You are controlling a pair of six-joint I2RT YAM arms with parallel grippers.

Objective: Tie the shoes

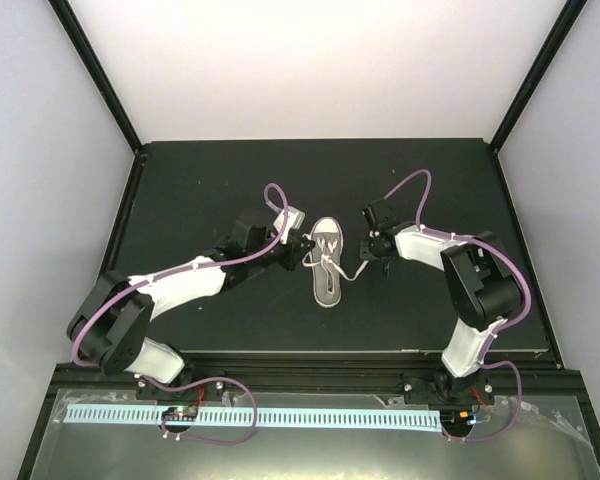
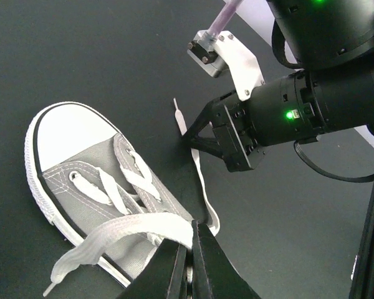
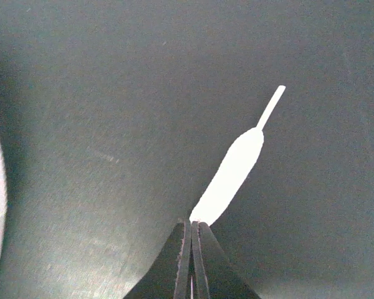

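Since no knot or bow shows anywhere, I'd say the tying has barely started and the crossing and looping are all still to do. On the dark worktop (image 1: pixel 230 180) the grey sneaker (image 1: pixel 327 262) sits about in the middle, white toe cap toward the far edge, threaded but loose. The left end effector (image 2: pixel 192 227) is pinching the wide lace (image 2: pixel 121 232), and the right end effector (image 3: pixel 191 225) is pinching the second lace (image 3: pixel 234 168) near its tip.
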